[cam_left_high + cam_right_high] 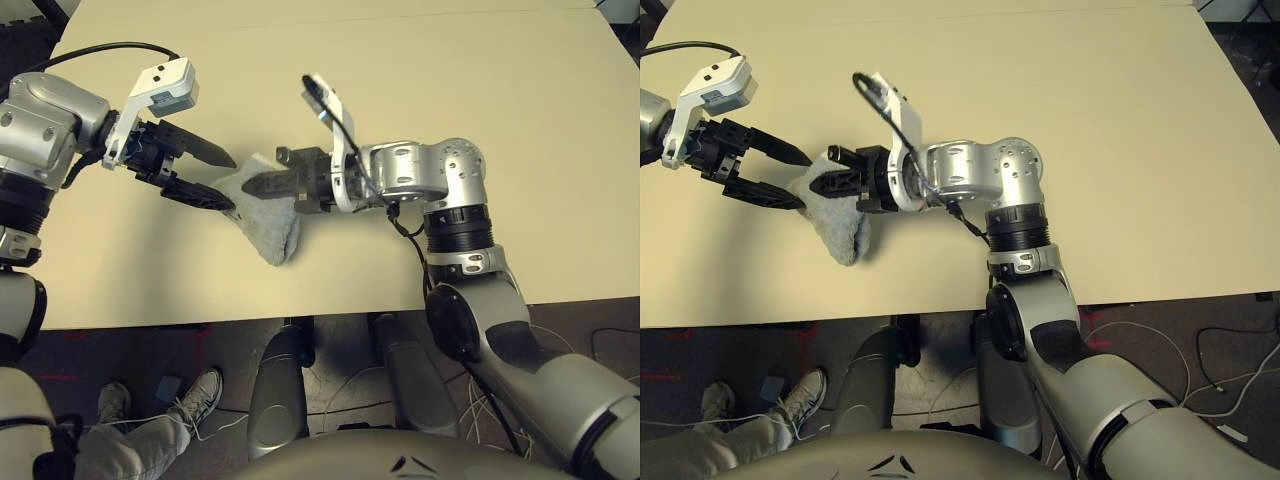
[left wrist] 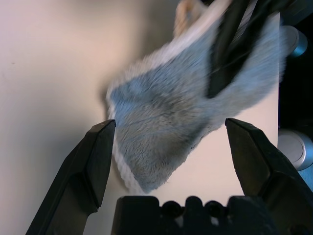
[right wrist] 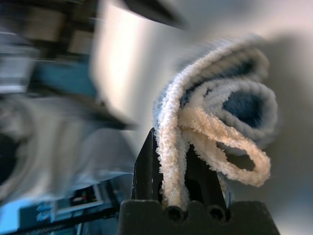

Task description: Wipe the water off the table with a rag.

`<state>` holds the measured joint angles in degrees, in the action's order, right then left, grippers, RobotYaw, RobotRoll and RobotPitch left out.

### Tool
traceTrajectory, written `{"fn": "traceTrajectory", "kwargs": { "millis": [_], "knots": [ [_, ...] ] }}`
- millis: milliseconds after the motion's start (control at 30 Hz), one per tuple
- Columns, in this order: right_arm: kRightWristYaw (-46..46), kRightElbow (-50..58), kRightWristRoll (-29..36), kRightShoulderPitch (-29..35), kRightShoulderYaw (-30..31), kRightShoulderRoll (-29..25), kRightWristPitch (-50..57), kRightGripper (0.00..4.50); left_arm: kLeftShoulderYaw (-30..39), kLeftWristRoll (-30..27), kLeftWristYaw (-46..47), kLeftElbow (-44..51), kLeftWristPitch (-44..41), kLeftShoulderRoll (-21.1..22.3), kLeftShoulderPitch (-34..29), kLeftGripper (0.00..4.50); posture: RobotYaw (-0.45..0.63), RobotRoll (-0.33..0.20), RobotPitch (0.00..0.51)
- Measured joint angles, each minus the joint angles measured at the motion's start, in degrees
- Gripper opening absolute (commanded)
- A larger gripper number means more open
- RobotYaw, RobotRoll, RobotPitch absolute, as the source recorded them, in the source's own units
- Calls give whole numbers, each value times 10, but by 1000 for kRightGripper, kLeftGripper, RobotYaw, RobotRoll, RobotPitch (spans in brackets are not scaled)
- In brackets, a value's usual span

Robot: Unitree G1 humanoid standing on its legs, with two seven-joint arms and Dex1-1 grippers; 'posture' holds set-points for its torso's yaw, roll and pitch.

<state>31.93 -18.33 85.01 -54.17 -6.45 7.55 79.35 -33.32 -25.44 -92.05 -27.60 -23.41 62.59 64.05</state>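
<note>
The grey fuzzy rag [image 1: 268,218] hangs bunched above the pale beige table [image 1: 470,80], left of centre and near the front edge. My right gripper [image 1: 250,186] reaches in from the right and is shut on the rag's upper folds; the right wrist view shows the rag [image 3: 215,107] pinched between its fingers [image 3: 146,166]. My left gripper [image 1: 229,183] is open at the rag's left edge, its two fingers straddling the cloth's corner. The left wrist view shows the rag [image 2: 161,107] between its spread fingers [image 2: 95,161]. The water is hidden or out of view.
The table's front edge [image 1: 300,318] runs just below the rag. A person's leg and shoe [image 1: 190,395] show on the floor under the left front of the table. Cables [image 1: 1180,345] lie on the floor at the right.
</note>
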Motion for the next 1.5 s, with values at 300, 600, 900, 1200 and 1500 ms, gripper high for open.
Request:
{"fn": "traceTrajectory", "kwargs": {
  "millis": [300,600,900,1200,1500],
  "knots": [
    [-90,32,-162,18,25,-73,-51,25,5,8,0,-7,6,-22,-5,4500,-172,0,309],
    [-228,125,-307,42,47,-251,-78,25,14,16,0,-18,6,-31,-18,4500,-179,0,311],
    [-369,158,-420,100,58,-423,-131,25,48,54,0,-66,29,-70,-16,4500,-197,0,305],
    [-438,32,-537,100,41,-499,-234,25,84,86,0,-100,44,-97,-14,4500,-204,0,304],
    [-442,5,-601,98,29,-496,-250,880,145,126,13,-151,80,-140,0,4500,-189,0,302]
  ]
}}
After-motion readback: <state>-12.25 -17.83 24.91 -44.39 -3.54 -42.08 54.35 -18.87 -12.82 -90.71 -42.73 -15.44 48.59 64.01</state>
